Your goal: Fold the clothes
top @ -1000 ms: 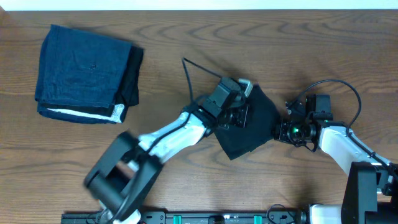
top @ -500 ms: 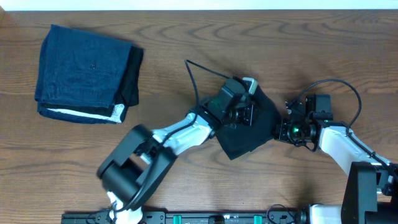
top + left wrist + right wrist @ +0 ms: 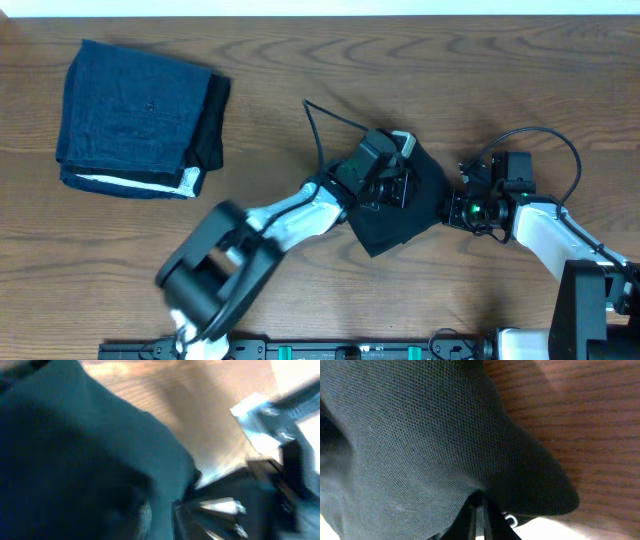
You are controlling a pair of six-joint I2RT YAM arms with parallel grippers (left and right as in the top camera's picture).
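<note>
shirt [image 3: 405, 228], black, folded small on the wood surface [image 3: 300, 60], right of centre. left fingers [image 3: 393, 187] down on its top; their opening cannot be told through blur. right fingers [image 3: 468, 522] almost closed, pinching its right edge. folded blue garment [image 3: 135, 115] well apart, in the far left corner.

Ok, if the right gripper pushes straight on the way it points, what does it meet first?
The black shirt: the right gripper has its tips right at the fabric. Behind that, probably the left gripper, though depth is unclear.
</note>
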